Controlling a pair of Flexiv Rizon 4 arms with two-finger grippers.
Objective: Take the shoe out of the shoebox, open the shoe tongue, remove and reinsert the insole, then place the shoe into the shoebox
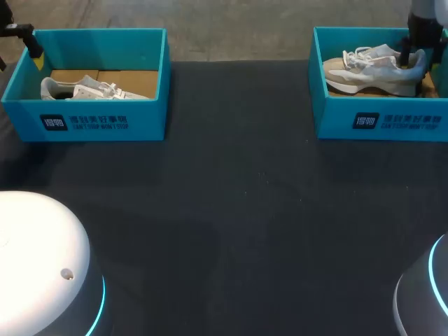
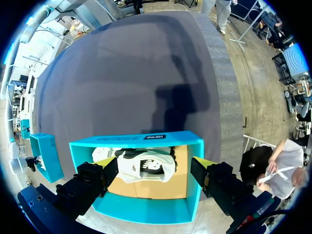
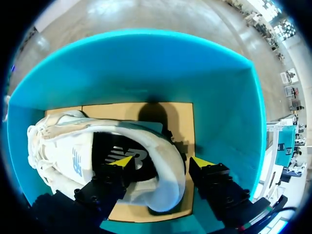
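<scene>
A beige and white shoe (image 1: 371,70) stands upright in the right teal shoebox (image 1: 381,122). My right gripper (image 1: 413,59) hangs over its heel. In the right wrist view the gripper (image 3: 162,162) is open and straddles the heel wall of the shoe (image 3: 63,156). One finger is inside the shoe opening over the dark insole (image 3: 122,151), the other outside the heel, near the box wall (image 3: 146,63). My left gripper (image 1: 33,49) hovers open at the far left corner of the left shoebox (image 1: 84,122), which holds a second white shoe (image 1: 91,89). That shoe (image 2: 144,165) lies well below the gripper (image 2: 156,165).
Both boxes stand along the table's far edge, with dark tabletop (image 1: 238,196) between them and in front. The two round white arm bases (image 1: 35,266) rise at the near corners. The left wrist view also catches the right shoebox (image 2: 44,151) off to one side.
</scene>
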